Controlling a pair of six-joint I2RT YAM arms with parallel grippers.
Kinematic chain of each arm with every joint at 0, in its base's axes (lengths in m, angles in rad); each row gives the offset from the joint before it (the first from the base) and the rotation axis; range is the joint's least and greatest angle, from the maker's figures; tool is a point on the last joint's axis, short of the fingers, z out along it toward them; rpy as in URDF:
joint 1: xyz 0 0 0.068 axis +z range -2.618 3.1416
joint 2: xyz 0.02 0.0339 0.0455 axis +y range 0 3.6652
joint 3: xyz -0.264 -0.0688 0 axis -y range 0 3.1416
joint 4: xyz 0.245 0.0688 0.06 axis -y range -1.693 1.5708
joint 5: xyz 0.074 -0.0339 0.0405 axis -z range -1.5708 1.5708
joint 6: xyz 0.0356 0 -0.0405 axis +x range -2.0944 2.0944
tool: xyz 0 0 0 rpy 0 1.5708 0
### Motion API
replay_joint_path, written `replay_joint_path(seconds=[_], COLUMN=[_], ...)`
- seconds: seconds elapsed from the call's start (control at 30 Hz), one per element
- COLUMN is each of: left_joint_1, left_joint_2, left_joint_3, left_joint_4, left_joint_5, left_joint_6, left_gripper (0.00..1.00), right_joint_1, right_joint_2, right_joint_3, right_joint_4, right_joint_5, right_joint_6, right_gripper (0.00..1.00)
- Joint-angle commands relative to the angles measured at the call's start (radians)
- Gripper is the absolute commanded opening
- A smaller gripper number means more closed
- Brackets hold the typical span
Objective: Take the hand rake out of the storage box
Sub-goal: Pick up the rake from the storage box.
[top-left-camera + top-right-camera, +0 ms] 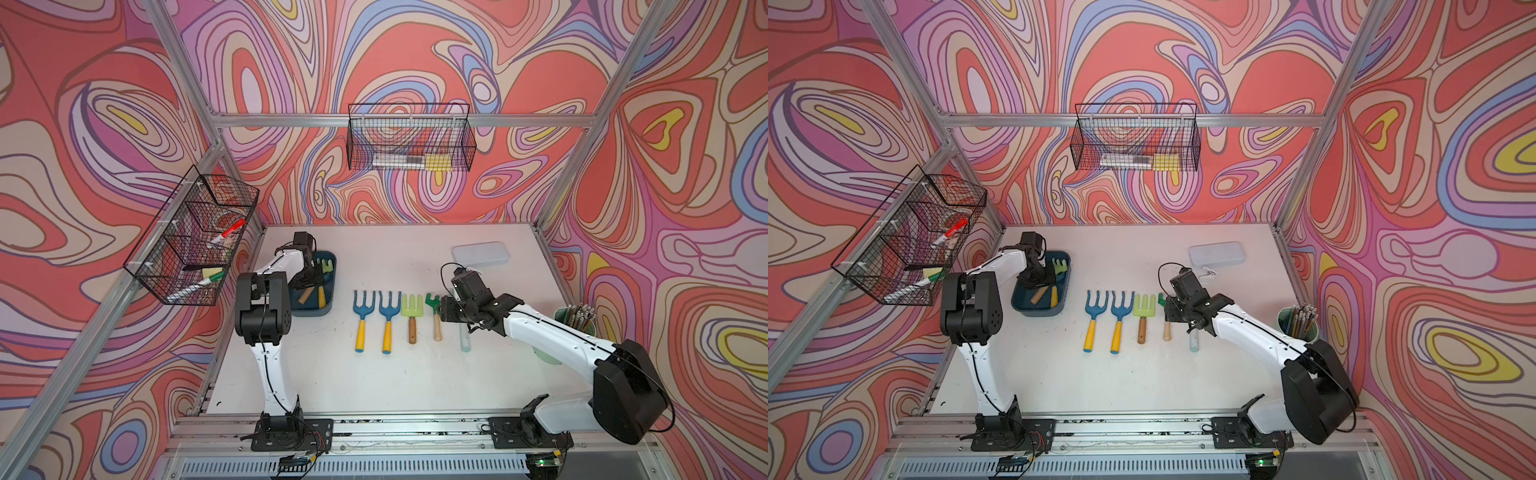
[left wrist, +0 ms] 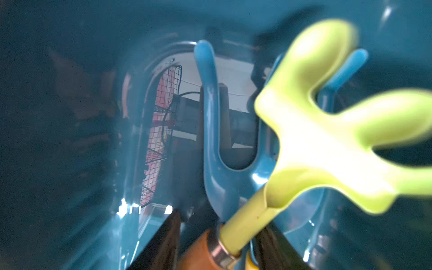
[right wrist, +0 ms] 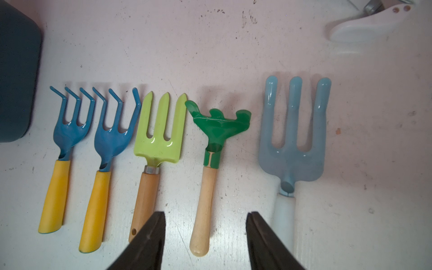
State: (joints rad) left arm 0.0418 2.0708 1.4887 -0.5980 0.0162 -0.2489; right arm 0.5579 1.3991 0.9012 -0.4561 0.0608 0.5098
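The storage box, a dark teal tray, sits on the white table, and everything here is placed from it. Inside it lies the hand rake, lime green with curled prongs, a metal ferrule and a wooden handle. Its head points to the box's far end and its handle slants toward the near end. It lies over a blue hand fork with a yellow handle, which shares the box.

The left gripper reaches down into the box over the rake. In the left wrist view its dark fingers stand on either side of the wooden handle near the ferrule. The view is blurred, but they are still closing and only flank the handle, not yet pinching it.

To the right of the box in both top views, five tools lie in a row on the table, prongs pointing away from the arm bases. Nearest the box are two blue cultivators with yellow handles. Then come a lime-green fork, a small dark green rake and a pale blue fork. The right gripper hovers over the end of the row farthest from the box, fingers spread and holding nothing, above the dark green rake's wooden handle.

Beyond that far end of the row lies a translucent white case.
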Motion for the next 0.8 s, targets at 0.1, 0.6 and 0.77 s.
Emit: replay_joint_path(seconds=[0.1,0.6,0.77], left_joint_1=[0.004,0.004,0.003], left_joint_2=[-0.067,-0.099,-0.117], left_joint_3=[-0.079,-0.067,-0.049], left_joint_4=[-0.022,-0.055,-0.068], left_joint_5=[0.029,-0.006,-0.004], left_joint_6=[-0.046,-0.047,-0.056], left_gripper=[0.44,0.27,0.21], right_joint_1=[0.007,0.008,0.008], right_joint_2=[0.022,0.0,0.0], right_joint_3=[-0.008,-0.026,-0.021], right_joint_4=[0.035,0.038,0.036], right_joint_5=[-0.021,-0.021,-0.019], right_joint_6=[0.004,0.01,0.01], right_gripper=[0.57,0.57,0.57])
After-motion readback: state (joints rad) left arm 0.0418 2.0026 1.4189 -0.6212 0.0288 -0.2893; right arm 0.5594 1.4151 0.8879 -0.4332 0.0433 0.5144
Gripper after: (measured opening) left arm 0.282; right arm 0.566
